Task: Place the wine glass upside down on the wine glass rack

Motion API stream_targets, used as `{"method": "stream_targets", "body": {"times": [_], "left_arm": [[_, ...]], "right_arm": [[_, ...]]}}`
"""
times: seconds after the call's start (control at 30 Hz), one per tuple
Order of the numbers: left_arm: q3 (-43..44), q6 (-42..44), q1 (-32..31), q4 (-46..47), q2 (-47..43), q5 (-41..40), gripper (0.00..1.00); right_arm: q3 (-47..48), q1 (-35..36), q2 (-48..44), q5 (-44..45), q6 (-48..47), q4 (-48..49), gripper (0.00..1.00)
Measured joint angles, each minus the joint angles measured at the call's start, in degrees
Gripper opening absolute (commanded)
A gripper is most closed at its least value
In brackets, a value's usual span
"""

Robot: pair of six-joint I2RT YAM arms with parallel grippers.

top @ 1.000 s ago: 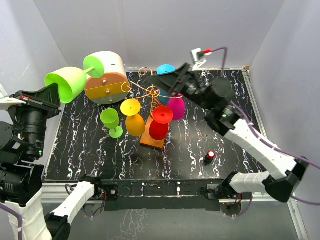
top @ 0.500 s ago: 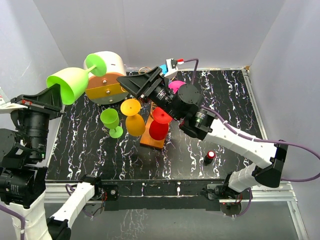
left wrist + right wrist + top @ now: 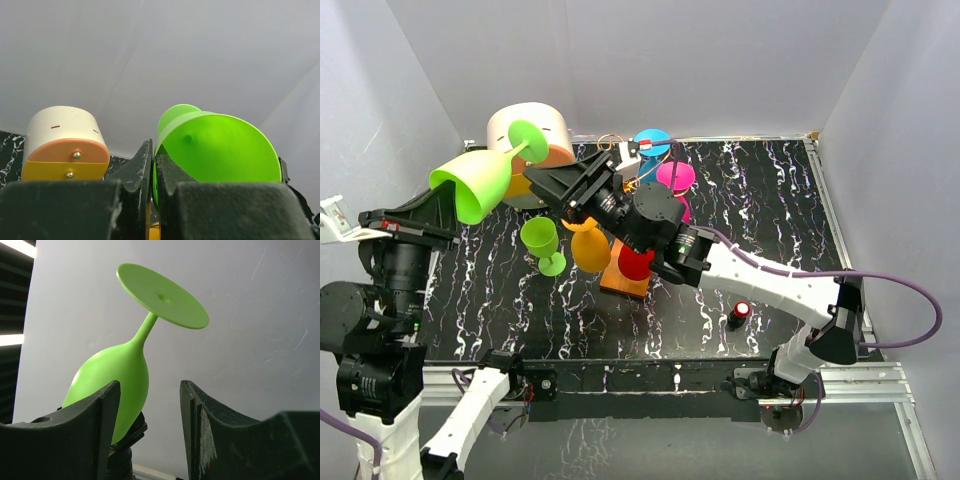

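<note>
Two grippers: the left gripper [image 3: 448, 204] is pinched thin on the bowl's lip. The right gripper [image 3: 537, 184] has its jaws apart, and its own camera shows nothing touched.
Wine glass: the wine glass [image 3: 480, 183] is lime green and held in the air over the tabletop's far-left corner. It lies roughly sideways, with its foot toward the drum box [image 3: 525, 128].
Wine glass rack: the wine glass rack [image 3: 623, 281] sits mid-tabletop, nearer the far edge. A red glass [image 3: 638, 262] and others hang on it.
Step in hand: probably a handover, with the right jaws lined up on the glass.
Grip spot: the stem just under the foot looks best. The bowl is rounded and likely to slip.
Order: close the right jaws fully before the left pinch opens.
Alignment: in the right wrist view the bowl sits behind one finger [image 3: 100, 430], but the stem is already about centred.
Afterwards: pick a free scroll arm and keep clear of the hung glasses.
</note>
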Motion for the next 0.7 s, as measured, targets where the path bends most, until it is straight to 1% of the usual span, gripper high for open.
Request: {"method": "stream_targets", "body": {"times": [0.2, 0.47, 0.7], "left_arm": [[-1.73, 0.59, 0.00, 1.92, -2.80, 2.19, 0.00], [-3.98, 1.14, 0.00, 4.87, -3.72, 4.52, 0.00], [-8.20, 1.81, 0.00, 8.68, -5.81, 7.78, 0.00]], "right_arm": [[2.45, 0.94, 1.27, 0.00, 1.46, 1.11, 0.50], [3.41, 1.05, 1.29, -0.09, 2.01, 3.04, 0.50], [3.41, 1.05, 1.38, -0.15, 3.10, 3.23, 0.48]]}}
